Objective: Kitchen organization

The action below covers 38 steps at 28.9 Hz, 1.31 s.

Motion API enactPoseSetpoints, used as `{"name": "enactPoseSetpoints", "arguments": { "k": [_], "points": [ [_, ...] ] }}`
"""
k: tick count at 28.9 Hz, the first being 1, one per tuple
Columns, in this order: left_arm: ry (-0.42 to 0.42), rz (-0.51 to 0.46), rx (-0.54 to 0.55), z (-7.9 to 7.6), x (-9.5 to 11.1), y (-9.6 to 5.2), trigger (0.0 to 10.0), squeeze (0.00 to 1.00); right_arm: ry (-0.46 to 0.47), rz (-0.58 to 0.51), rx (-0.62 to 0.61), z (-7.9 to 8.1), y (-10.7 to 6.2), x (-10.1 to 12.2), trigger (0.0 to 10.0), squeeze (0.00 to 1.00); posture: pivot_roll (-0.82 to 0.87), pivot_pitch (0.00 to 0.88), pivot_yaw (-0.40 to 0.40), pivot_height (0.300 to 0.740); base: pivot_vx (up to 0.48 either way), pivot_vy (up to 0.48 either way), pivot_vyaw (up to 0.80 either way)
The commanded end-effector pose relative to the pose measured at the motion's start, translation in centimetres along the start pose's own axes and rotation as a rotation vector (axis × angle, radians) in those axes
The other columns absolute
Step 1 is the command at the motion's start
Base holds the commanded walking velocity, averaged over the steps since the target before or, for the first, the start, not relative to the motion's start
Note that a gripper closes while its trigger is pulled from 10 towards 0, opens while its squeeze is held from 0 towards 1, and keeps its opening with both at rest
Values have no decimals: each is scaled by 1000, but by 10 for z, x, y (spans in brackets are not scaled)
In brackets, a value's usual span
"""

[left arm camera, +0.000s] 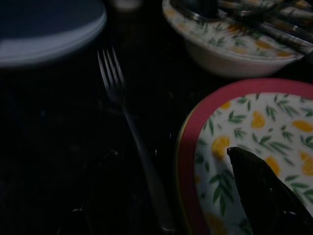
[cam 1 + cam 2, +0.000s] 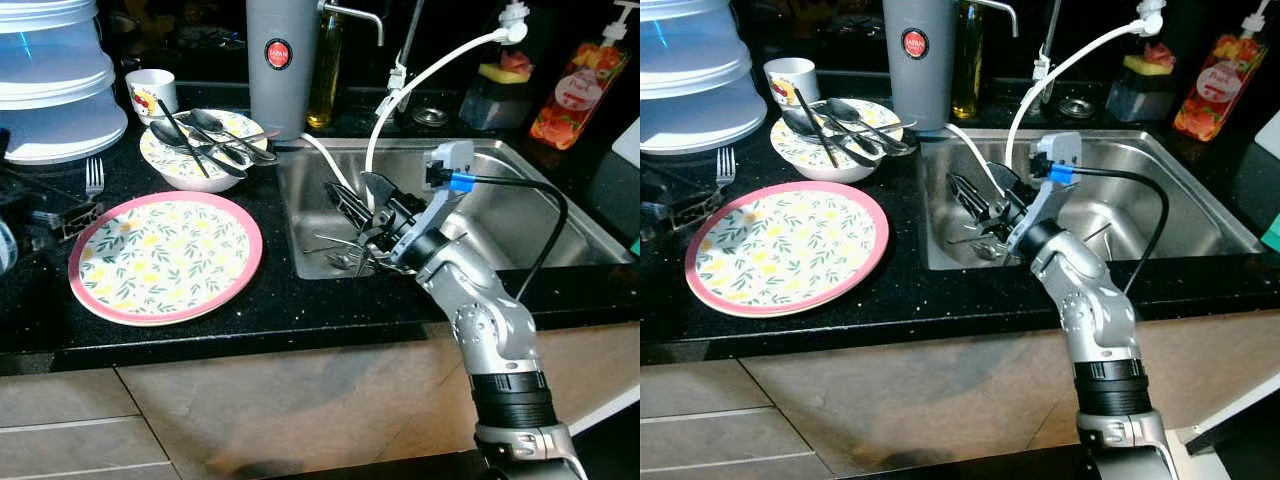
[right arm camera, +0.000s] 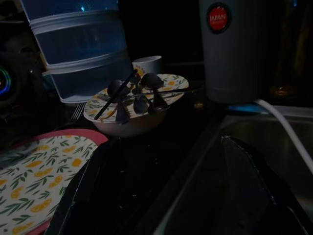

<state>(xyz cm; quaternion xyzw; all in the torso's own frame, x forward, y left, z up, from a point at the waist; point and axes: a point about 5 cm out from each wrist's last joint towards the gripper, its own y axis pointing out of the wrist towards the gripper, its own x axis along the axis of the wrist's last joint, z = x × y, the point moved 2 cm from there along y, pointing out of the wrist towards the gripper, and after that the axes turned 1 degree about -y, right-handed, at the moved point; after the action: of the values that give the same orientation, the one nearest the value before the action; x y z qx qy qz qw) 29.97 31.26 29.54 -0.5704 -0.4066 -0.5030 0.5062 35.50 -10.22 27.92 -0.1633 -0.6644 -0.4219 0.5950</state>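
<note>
Counter: black speckled countertop (image 2: pixel 300 310) with a steel sink (image 2: pixel 560 215) set in it.
Plate: pink-rimmed floral plate (image 2: pixel 165 257) near the front edge.
Bowl: floral bowl (image 2: pixel 195 160) of spoons, behind the plate.
Fork: fork (image 2: pixel 94 178) beside the plate.
Back: white cup (image 2: pixel 150 92), grey tumbler (image 2: pixel 280 65).

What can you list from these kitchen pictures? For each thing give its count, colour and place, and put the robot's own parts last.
Plate: one, white with a leaf pattern and pink rim, on the black counter left of the sink.
Bowl: one, same pattern, behind the plate, holding spoons and a black chopstick.
Fork: one, silver, on the counter left of the bowl.
Cup: one, white, behind the bowl.
Container stack: white, far left.
Tumbler: one, grey with a red badge, behind the sink's left corner.
Sink: one, steel, with cutlery at its left end.
Soap bottle: one, orange, far right.
Hose: one, white, arching into the sink.
Right gripper: black, open, over the sink cutlery.
Left gripper: black, at the plate's left edge.
</note>
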Motion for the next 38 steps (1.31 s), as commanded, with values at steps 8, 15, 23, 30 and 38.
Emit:
{"name": "enactPoseSetpoints", "arguments": {
  "k": [8, 15, 23, 30, 38],
  "points": [
    [-72, 13, -183, -28, -6, 9, 10000, 0, -35, 32, 37, 7, 1, -3, 10000, 0, 31, 163, -46, 740, 0, 0, 0],
    [-132, 87, -238, -34, -15, 10, 10000, 0, -27, 57, 47, 8, -4, -10, 10000, 0, 31, 163, -46, 740, 0, 0, 0],
    [-61, 244, -158, -25, -39, 10, 10000, 0, -29, 62, 48, 8, -4, -11, 10000, 0, 32, 163, -41, 740, 0, 0, 0],
    [-120, 171, -124, -18, -28, 14, 10000, 0, -29, 61, 47, 9, -4, -10, 10000, 0, 30, 154, -41, 740, 0, 0, 0],
    [-149, 142, -209, -31, -31, 19, 10000, 0, -20, 61, 50, 10, -4, -11, 10000, 0, 34, 141, -43, 740, 0, 0, 0]
  ]
}}
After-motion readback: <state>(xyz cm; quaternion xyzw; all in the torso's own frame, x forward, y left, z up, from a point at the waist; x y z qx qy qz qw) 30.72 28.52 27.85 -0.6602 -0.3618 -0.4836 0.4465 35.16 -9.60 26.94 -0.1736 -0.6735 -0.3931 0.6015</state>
